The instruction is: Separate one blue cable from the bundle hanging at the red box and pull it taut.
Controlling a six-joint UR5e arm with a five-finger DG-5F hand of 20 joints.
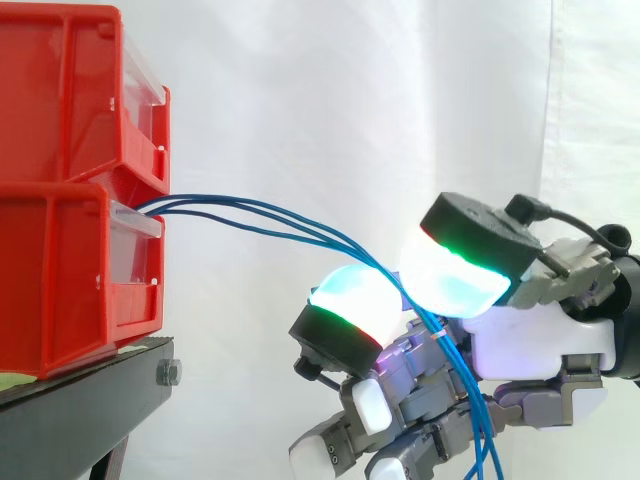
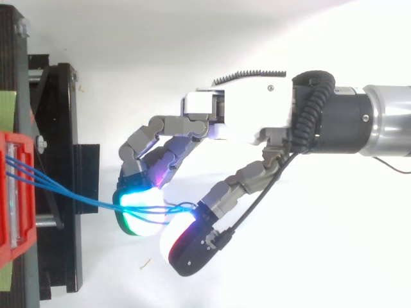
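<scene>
Currently pinched: several strands of the blue cable bundle (image 1: 270, 215) are seen passing between two glowing pads (image 1: 355, 300), right of centre in the side view; whether one strand has been isolated cannot be told.
Cable path: the strands are led out of the lower red box (image 1: 60, 280) at the left edge, arched rightward to the pads in a slack curve, then hang off the bottom of the frame.
Hand: the hand (image 2: 237, 115) is curled, with thumb and a finger closed onto the strands; the other fingers are folded beneath.
Risk, wrong count: the whole bundle may be dragged together if more than one strand is caught in the pinch.
Risk, slip: the thin strands may be lost from the rounded pads once tension is applied.
Risk, box: the red box may be tugged off the black stand (image 1: 80, 410) if it is pulled too hard.
</scene>
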